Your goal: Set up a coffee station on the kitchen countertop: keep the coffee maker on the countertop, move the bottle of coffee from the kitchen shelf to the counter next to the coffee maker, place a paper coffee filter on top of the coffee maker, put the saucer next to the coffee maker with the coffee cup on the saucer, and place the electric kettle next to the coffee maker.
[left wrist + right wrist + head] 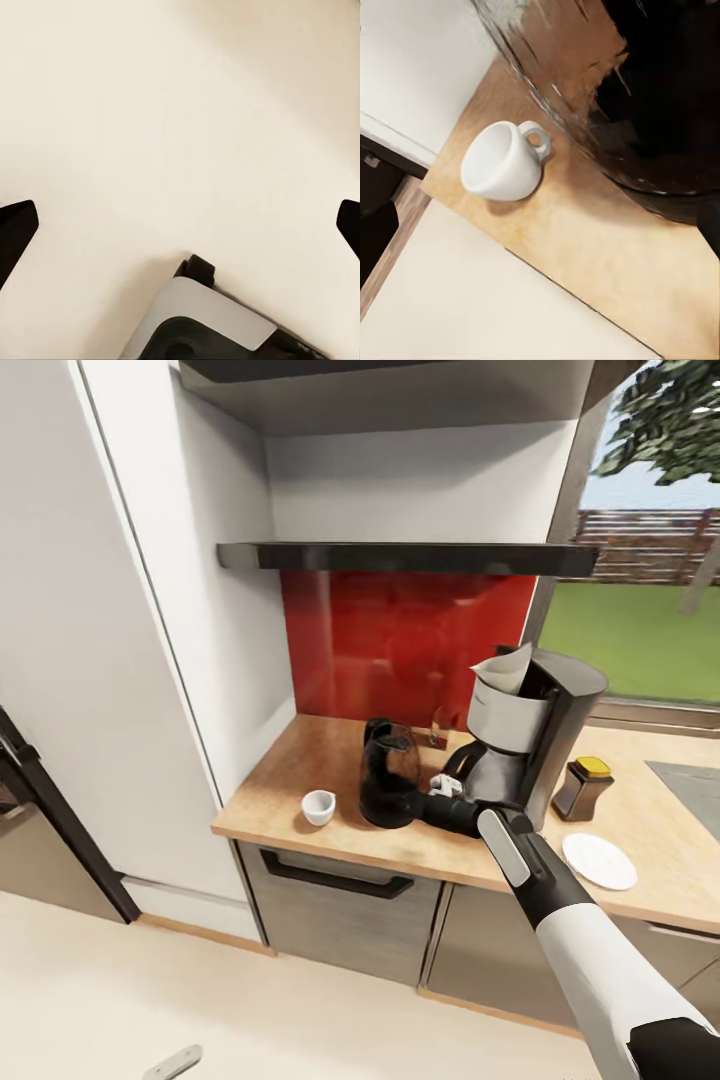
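Now the right gripper (447, 788), whose jaw state I cannot tell, sits against the electric kettle (388, 788), the coffee cup (318, 806) just beyond.

My right arm (590, 950) is a smooth white tube, going black at the elbow joint toward five o'clock in the head view. Its forearm (505, 845) carries a long pale-grey inlay panel with rounded ends, then narrows to a black wrist and a small white-and-black gripper (445, 785). My left gripper's (180, 225) fingertips (16, 225) are plain black, with a grey-and-black base shell behind.
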